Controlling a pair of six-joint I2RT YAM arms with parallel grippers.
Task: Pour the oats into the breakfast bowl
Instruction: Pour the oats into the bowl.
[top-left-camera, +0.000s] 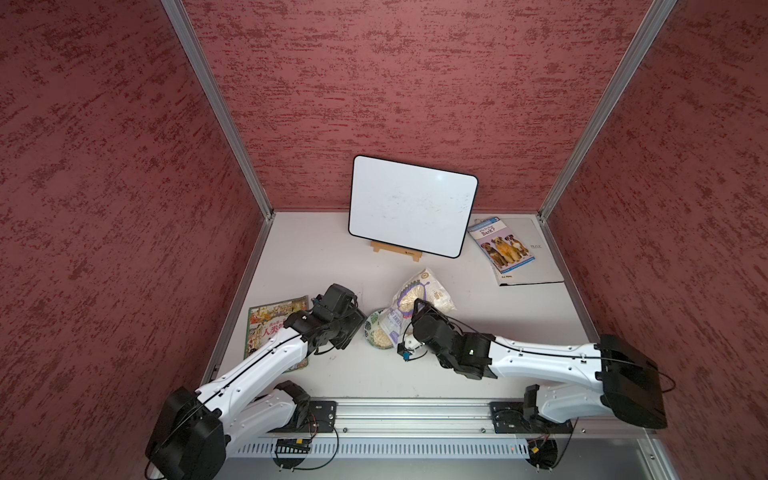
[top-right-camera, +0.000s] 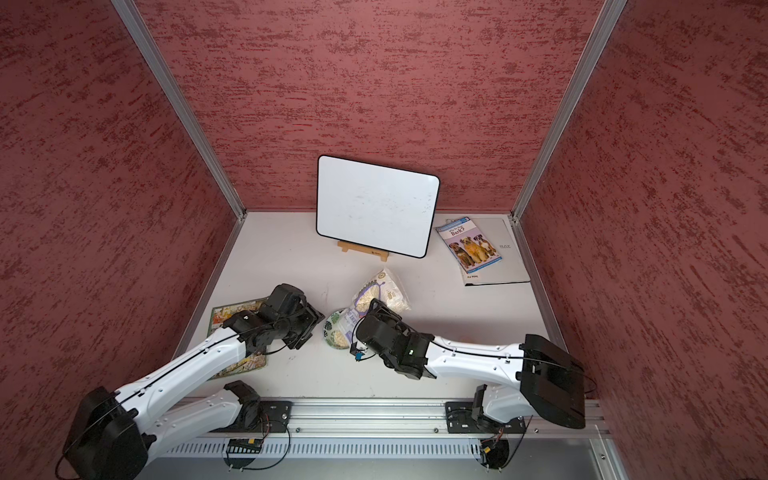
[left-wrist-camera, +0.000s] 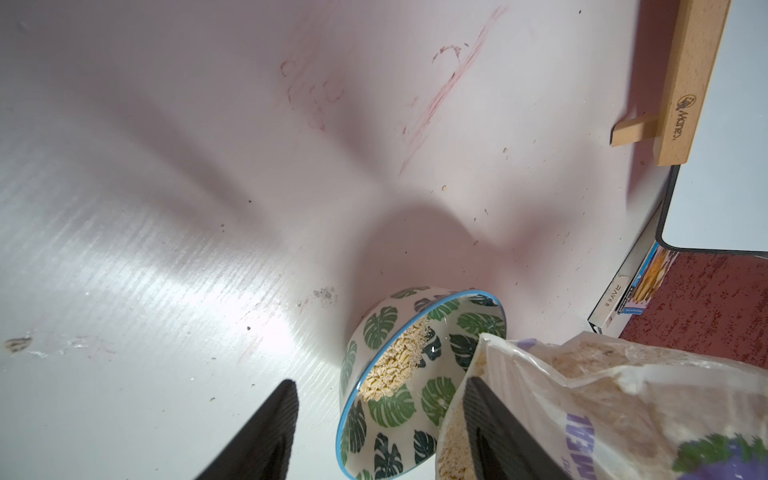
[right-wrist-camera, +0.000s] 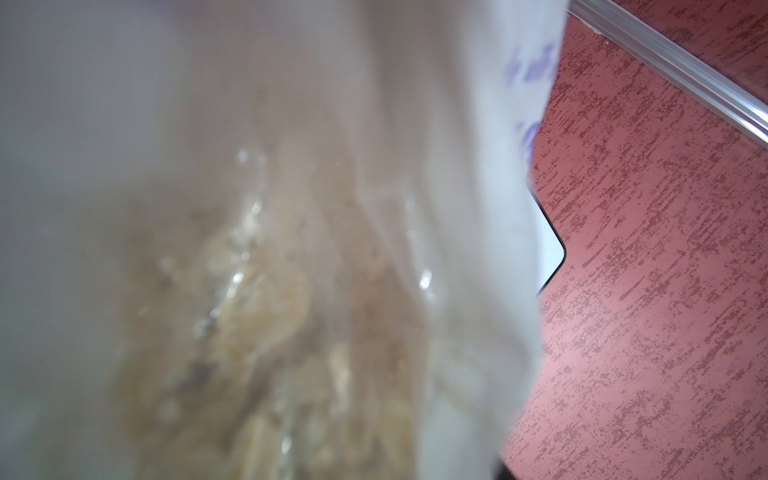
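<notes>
Two grippers flank the bowl (top-left-camera: 372, 323) (top-right-camera: 334, 322), which stands upright on the table (top-left-camera: 332, 266). A heap of oats (left-wrist-camera: 395, 365) already lies in the bowl, against one side of its leafy inner wall. The pouch (top-left-camera: 419, 286) (top-right-camera: 382, 286) hangs tilted over the bowl from its right, base up and away, open mouth low over the rim; more oats show through its clear plastic. The right gripper (top-left-camera: 417, 305) is clamped on the pouch's middle, just right of the bowl. The left gripper (left-wrist-camera: 379, 381) stands open at the bowl's left: its jaws straddle the bowl, one finger (left-wrist-camera: 266, 436) clear of the outer wall, the other in front of the pouch's mouth, and I cannot tell whether that one touches. A few loose flakes (left-wrist-camera: 444, 188) lie on the table beyond the bowl. Farther beyond the bowl a whiteboard (top-left-camera: 411, 205) leans on a wooden stand (top-left-camera: 397, 251). Beyond the bowl and well to its right a dog book (top-left-camera: 500, 245) lies on a white folder (top-left-camera: 540, 266). Left of the bowl a picture book (top-left-camera: 270, 322) lies partly under the left arm (top-left-camera: 266, 357)
</notes>
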